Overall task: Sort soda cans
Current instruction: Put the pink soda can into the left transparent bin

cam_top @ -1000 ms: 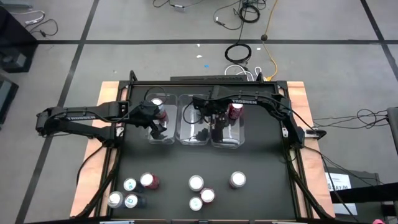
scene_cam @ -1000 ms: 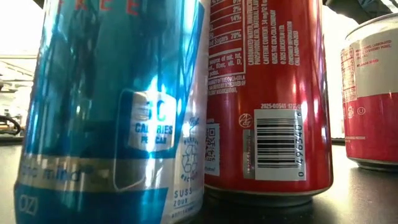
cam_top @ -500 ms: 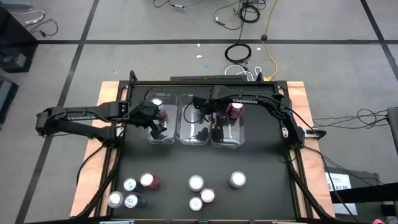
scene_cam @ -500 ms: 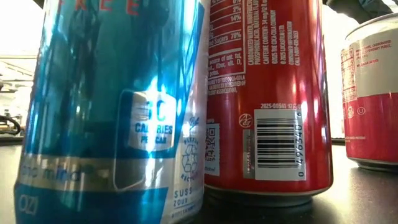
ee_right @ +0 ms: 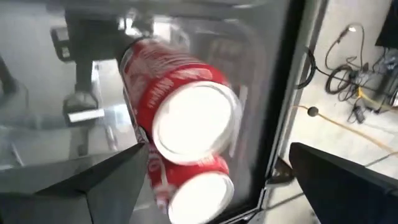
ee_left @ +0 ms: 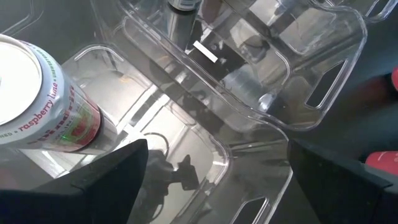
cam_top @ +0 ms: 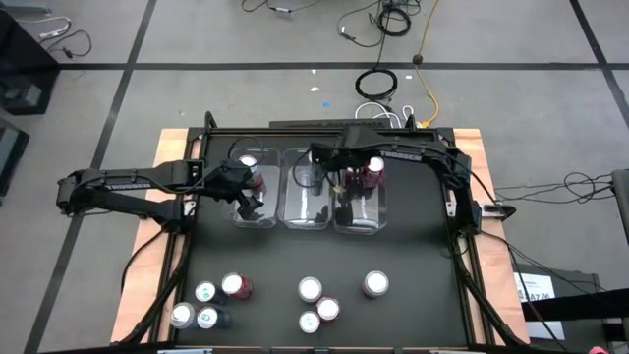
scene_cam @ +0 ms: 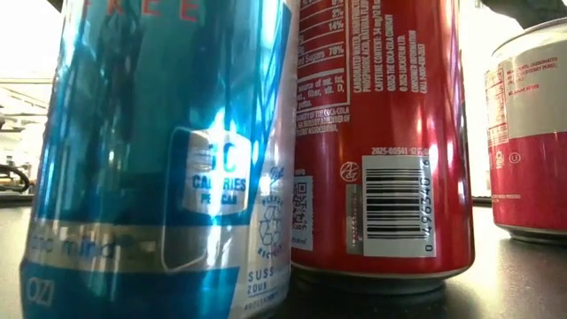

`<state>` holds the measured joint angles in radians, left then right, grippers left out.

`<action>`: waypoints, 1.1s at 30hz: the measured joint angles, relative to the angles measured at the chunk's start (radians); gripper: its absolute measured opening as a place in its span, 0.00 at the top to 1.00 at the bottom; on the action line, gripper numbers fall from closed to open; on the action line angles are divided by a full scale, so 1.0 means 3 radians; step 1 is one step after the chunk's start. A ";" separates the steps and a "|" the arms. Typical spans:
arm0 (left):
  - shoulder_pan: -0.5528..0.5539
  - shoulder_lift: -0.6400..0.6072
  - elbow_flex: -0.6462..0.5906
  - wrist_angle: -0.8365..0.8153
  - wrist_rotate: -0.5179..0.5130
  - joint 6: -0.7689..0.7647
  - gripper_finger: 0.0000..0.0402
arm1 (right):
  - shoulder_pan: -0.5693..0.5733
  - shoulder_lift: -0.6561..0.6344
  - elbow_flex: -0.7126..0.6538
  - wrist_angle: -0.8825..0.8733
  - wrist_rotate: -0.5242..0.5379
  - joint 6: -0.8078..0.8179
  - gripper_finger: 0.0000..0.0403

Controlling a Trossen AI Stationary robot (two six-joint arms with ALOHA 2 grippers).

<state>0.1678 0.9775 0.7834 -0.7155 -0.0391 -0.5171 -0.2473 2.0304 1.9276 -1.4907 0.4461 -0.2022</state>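
Cans (cam_top: 311,288): rigid thin-walled cylinders, smooth, likely slippery and dentable; take across mid-body. Left gripper (cam_top: 248,200) and right gripper (cam_top: 344,192) over bins (cam_top: 307,218), fingers open, empty.

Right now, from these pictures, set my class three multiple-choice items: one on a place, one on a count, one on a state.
1. Where is the raspberry lime can?
A) on the floor
B) in the left clear bin
C) in the right clear bin

2. How many clear bins stand in the row?
A) one
B) five
C) three

3. How is the left gripper?
A) open, holding nothing
B) shut on a can
C) shut on a cable

Answers:
1. B: the raspberry lime can stands inside the left clear bin.
2. C: three clear bins stand side by side.
3. A: the left gripper's fingers are spread wide and touch no can.
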 joint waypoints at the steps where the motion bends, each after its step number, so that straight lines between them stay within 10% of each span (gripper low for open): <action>1: 0.0000 0.0000 0.0000 0.0000 0.0000 0.0000 0.02 | 0.0005 -0.0037 0.0069 -0.0055 -0.0001 0.0095 0.05; 23: 0.0001 0.0000 0.0000 0.0024 0.0000 0.0001 0.02 | 0.0431 -0.1431 0.0414 -0.0204 -0.0553 0.2814 0.05; 33: 0.0001 0.0000 0.0000 0.0416 -0.0001 0.0001 0.02 | 0.1036 -0.1698 -0.0686 0.0590 -0.0250 0.3226 0.05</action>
<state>0.1680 0.9775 0.7834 -0.5905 -0.0394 -0.5167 0.0635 1.5209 1.7219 -1.3136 0.3712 0.7656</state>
